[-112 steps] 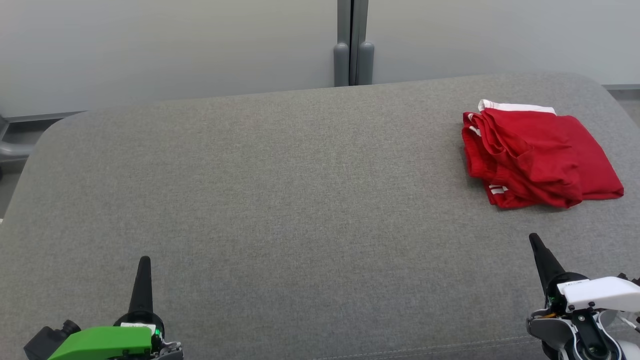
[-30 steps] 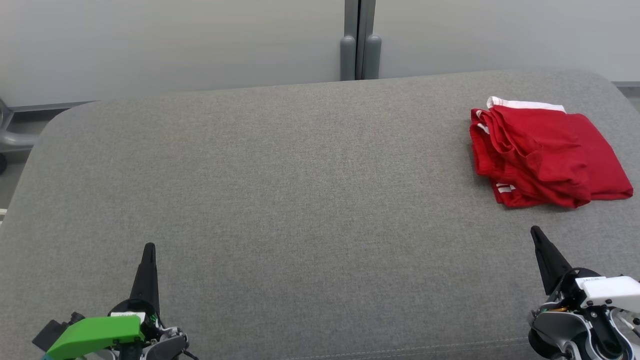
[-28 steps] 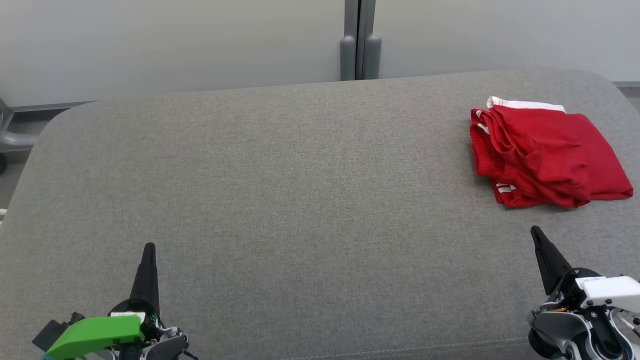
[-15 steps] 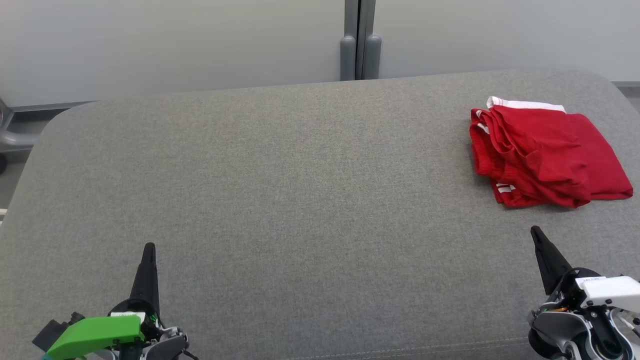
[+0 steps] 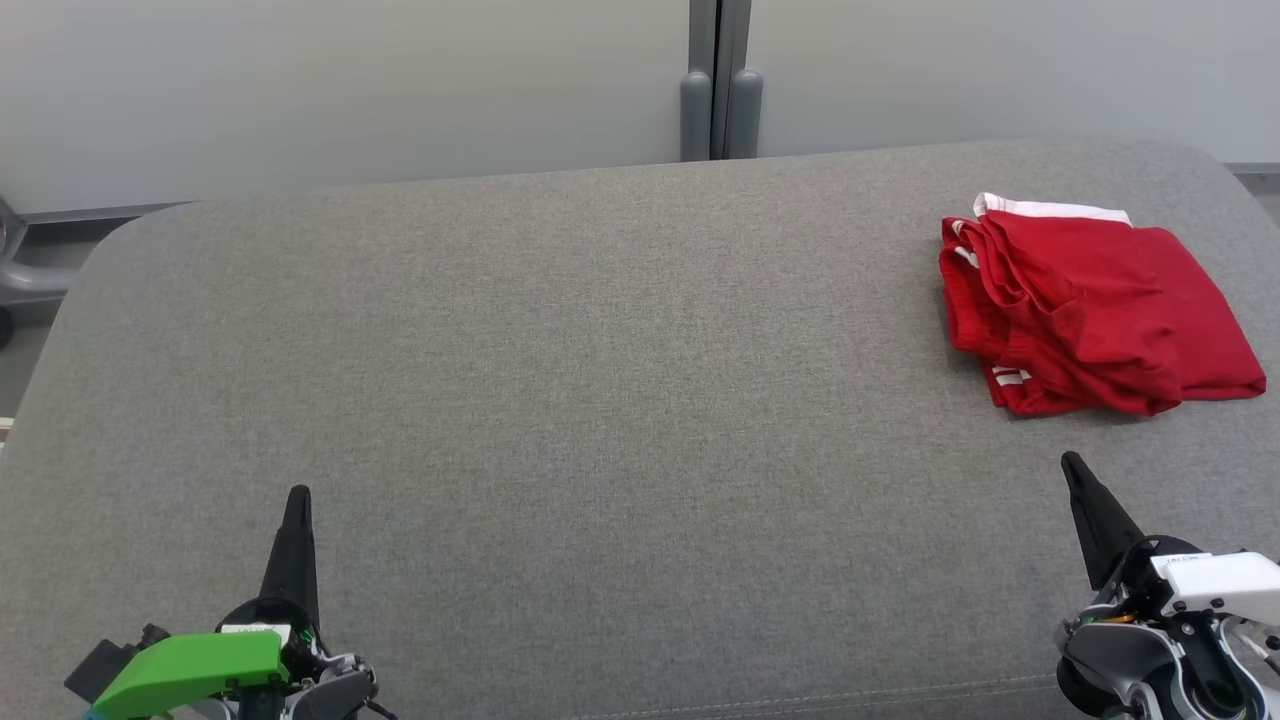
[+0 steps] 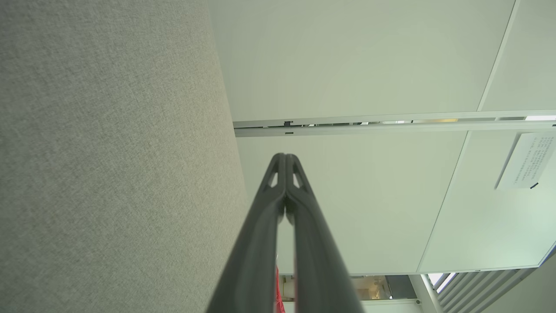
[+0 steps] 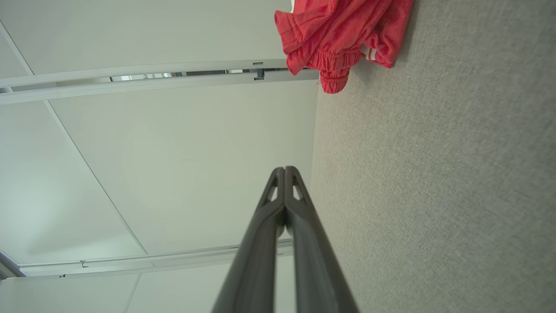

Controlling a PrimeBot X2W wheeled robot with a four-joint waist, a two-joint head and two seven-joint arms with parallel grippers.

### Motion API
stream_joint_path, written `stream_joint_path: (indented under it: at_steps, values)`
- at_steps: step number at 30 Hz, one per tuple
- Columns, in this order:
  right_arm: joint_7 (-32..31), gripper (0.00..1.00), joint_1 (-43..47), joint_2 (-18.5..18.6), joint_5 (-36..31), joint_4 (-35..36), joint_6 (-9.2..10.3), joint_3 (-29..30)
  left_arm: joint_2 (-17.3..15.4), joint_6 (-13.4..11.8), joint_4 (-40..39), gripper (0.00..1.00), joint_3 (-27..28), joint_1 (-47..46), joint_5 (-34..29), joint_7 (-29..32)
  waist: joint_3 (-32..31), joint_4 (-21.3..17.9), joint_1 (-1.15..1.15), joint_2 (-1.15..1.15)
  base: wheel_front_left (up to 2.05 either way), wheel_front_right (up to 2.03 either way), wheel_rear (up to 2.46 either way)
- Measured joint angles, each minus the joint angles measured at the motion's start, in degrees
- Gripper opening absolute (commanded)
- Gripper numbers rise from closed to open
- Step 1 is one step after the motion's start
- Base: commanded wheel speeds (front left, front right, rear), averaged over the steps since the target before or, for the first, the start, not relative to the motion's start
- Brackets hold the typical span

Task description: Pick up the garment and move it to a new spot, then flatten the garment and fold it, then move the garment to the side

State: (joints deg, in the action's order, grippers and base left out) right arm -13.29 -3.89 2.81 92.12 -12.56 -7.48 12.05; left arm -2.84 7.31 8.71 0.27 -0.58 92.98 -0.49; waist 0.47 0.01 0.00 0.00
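The garment (image 5: 1090, 310) is a red piece of clothing with a white band, lying folded in a loose stack at the far right of the grey upholstered surface (image 5: 600, 400). It also shows at the top of the right wrist view (image 7: 339, 39). My left gripper (image 5: 298, 495) rests at the lower left, shut and empty, its fingers pressed together (image 6: 284, 156). My right gripper (image 5: 1070, 462) sits at the lower right, a short way in front of the garment and apart from it, shut and empty (image 7: 284, 169).
Pale wall panels with a grey vertical post (image 5: 720, 90) stand behind the surface. A grey metal frame (image 5: 20, 270) shows past the far left corner. The surface's rounded edges fall away at left and right.
Over the last second nothing has moved. Since the oldest frame the camera has shifted slightly and both grippers have moved a little higher.
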Motion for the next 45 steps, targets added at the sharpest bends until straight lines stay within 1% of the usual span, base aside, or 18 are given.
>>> stream_joint_path:
  at_steps: [45]
  values:
    - [0.0, 0.00, 0.0, 0.0, 0.0, 0.0, 0.00, 0.0, 0.0, 0.0, 0.0, 0.00, 0.0, 0.0, 0.0, 0.0, 0.0, 0.0, 0.00, 0.00, 0.00, 0.00, 0.00]
